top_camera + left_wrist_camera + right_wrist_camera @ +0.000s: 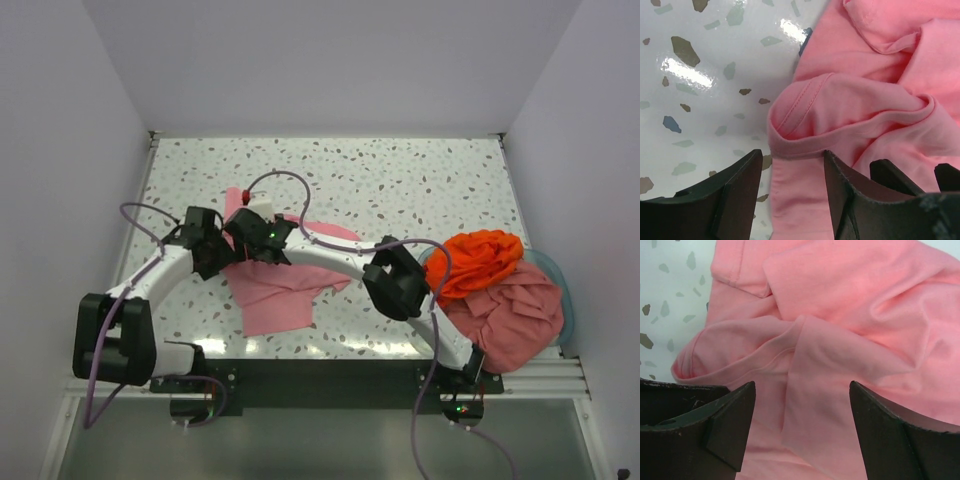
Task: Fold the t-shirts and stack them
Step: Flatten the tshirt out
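Observation:
The light pink t-shirt (285, 290) lies crumpled on the speckled table, left of centre. My left gripper (214, 256) is open at the shirt's left edge. In the left wrist view its jaws (792, 172) straddle a rolled hem of the pink shirt (860, 115). My right gripper (252, 244) is open just above the shirt's upper part. In the right wrist view its jaws (802, 395) stand wide over folds of the pink shirt (840, 330). The bright orange-red t-shirt (482, 260) lies on the darker salmon-pink t-shirt (512, 312) at the right.
A pale teal round basket (552, 265) holds the orange and salmon shirts at the table's right edge. White walls enclose the table on three sides. The right arm arches across the front of the table from its base (465, 385).

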Available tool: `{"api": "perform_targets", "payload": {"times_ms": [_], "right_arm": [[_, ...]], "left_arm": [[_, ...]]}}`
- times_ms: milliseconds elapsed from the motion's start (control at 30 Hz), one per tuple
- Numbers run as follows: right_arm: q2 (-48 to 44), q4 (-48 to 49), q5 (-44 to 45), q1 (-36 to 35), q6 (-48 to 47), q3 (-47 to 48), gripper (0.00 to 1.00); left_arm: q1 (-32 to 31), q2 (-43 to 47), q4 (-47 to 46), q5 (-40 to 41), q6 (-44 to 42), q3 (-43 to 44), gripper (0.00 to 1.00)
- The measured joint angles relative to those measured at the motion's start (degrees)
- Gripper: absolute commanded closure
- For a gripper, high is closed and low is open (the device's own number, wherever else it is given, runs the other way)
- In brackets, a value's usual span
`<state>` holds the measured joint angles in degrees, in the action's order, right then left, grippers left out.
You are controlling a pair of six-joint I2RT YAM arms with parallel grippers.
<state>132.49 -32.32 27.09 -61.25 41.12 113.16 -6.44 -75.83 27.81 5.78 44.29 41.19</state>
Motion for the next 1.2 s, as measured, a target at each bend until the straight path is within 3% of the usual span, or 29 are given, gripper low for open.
{"api": "perform_targets", "payload": {"times_ms": [200, 367, 467, 500, 600, 700, 833, 1033, 1200], "right_arm": [[4.0, -1.1, 2.1, -1.1, 0.3, 4.5, 0.27], [6.8, -2.9, 4.0, -1.1, 1.0, 7.0, 0.36], [7.6, -3.2, 7.1, -0.9, 1.5, 7.0, 0.44], [7.9, -3.2, 7.9, -0.7, 1.7, 6.9, 0.44], [8.1, -3.3, 9.7, -0.5, 1.7, 6.1, 0.49], [8.1, -2.9, 10.8, -0.3, 1.7, 4.8, 0.66], [5.7, -1.5, 12.7, -0.2, 1.5, 0.1, 1.0], [-2.0, -1.3, 14.1, 2.1, 0.3, -8.9, 1.0], [-14.6, -0.4, 14.4, 8.3, -0.7, -20.8, 1.0]], "left_arm": [[0.4, -1.4, -3.0, 1.0, 0.1, -1.6, 0.46], [0.4, -5.3, -4.9, 1.7, 0.2, -1.4, 0.59], [0.2, -5.6, -5.2, 0.4, 0.5, -1.4, 0.78], [0.1, -5.8, -5.4, 0.3, 0.8, -1.4, 0.99], [0.1, -6.3, -5.9, 0.0, 1.0, -1.4, 1.0], [0.0, -6.2, -5.9, 0.4, 1.2, -1.5, 1.0], [0.0, -5.4, -5.7, 1.7, 1.6, -2.1, 1.0], [0.0, -3.5, -3.8, 5.0, 1.6, -2.5, 1.0], [0.0, -2.2, -2.4, 7.1, 1.6, -2.5, 1.0]]}}
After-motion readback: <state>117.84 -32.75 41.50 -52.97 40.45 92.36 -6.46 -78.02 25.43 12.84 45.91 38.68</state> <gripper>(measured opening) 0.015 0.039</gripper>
